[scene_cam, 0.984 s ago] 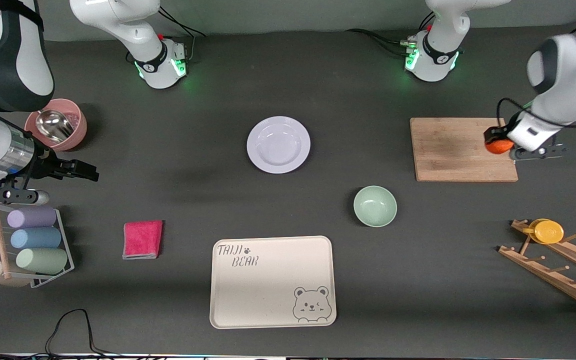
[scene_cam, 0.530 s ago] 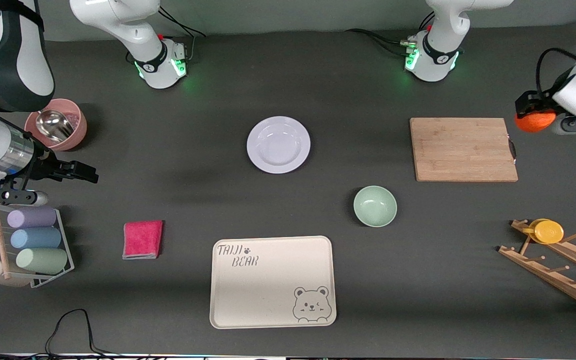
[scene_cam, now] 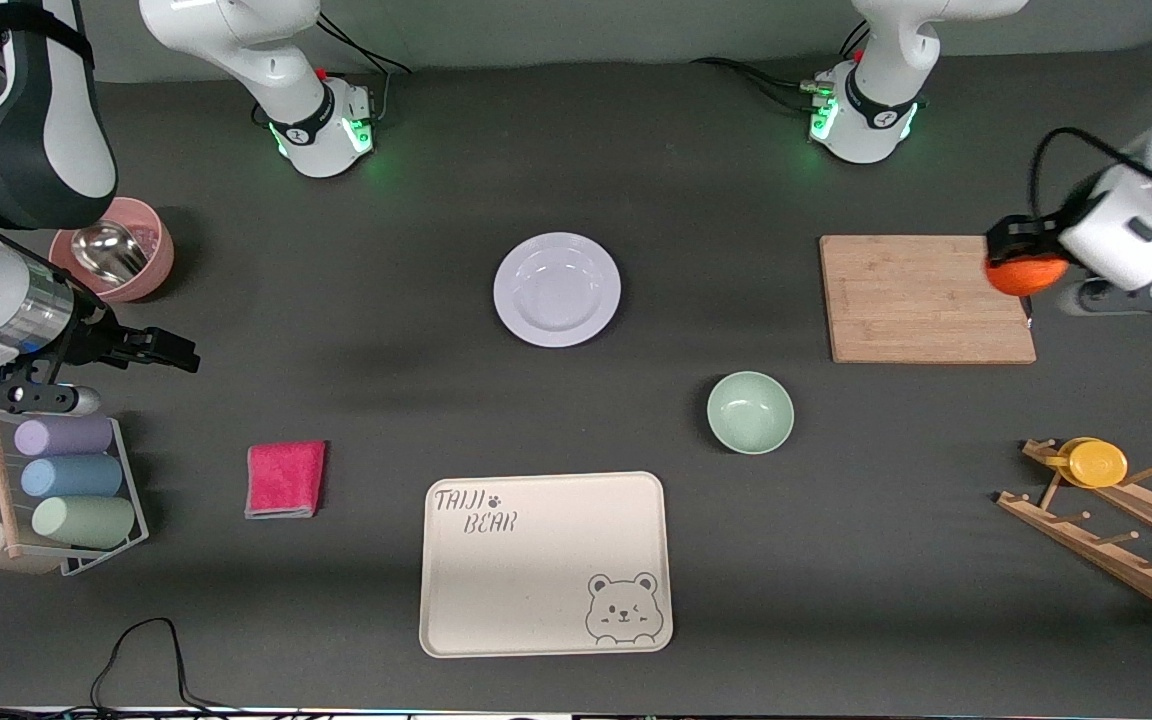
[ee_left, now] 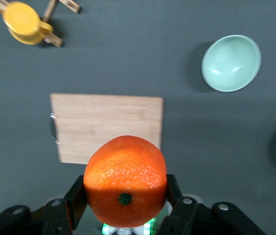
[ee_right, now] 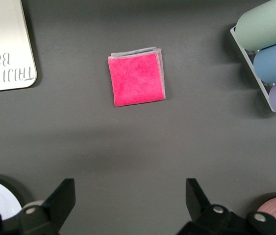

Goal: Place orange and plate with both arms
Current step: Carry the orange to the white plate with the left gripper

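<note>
Only left wrist view shows orange's point(ee_left: 125, 187) stem dimple point(ee_left: 124, 199), fingers point(ee_left: 76, 196) clamping.

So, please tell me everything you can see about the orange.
The orange is a small round fruit with bright, finely dimpled skin and a dark green stem spot facing the left wrist camera. It looks whole and unpeeled. The left hand is shut on it, one black finger pressing each side, and nothing else touches it. It hangs in the air over the edge of the wooden cutting board at the left arm's end of the table, not resting on the board.
</note>
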Motion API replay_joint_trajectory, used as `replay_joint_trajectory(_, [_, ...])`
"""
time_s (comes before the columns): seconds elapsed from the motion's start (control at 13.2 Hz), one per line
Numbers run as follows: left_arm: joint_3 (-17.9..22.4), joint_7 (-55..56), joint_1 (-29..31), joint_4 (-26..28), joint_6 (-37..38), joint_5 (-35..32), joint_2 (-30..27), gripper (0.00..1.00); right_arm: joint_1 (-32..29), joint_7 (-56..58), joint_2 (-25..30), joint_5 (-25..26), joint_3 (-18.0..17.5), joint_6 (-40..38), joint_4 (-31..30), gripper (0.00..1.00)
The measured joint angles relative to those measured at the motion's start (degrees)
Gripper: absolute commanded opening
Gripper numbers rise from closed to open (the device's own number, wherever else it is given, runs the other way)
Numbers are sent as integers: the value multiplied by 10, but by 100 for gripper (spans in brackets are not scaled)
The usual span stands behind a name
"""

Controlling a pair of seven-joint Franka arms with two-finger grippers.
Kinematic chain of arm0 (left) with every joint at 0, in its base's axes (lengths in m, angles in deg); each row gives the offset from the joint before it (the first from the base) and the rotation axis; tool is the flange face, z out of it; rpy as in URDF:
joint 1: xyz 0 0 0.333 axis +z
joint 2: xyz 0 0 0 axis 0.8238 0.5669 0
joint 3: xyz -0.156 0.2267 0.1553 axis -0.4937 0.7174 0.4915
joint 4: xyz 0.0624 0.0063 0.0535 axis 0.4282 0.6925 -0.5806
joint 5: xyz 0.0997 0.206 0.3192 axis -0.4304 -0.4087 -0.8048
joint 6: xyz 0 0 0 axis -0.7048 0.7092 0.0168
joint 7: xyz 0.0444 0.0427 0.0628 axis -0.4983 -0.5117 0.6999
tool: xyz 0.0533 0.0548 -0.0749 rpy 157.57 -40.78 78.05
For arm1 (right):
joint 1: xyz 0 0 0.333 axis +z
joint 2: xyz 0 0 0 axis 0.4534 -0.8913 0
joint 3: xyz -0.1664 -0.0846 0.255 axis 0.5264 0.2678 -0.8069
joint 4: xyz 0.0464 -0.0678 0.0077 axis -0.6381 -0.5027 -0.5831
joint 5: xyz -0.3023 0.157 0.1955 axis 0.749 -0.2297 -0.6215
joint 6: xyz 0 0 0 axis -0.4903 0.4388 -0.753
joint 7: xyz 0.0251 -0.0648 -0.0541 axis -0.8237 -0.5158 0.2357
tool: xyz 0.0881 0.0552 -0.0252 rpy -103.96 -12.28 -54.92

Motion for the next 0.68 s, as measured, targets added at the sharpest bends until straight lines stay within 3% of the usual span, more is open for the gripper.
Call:
replay_joint_trajectory(0.3, [-105, 173, -7, -1, -23, 41, 22, 0, 0, 0, 3, 0, 1, 4, -2, 100])
replay_joint_trajectory(0.45, [-163, 267, -16, 0, -69, 45, 50, 0, 0, 0, 11, 0, 2, 4, -3, 100])
replay_joint_trajectory(0.68, [-214, 373, -55, 1, -152, 45, 111, 0, -1, 0, 17, 0, 4, 4, -6, 100])
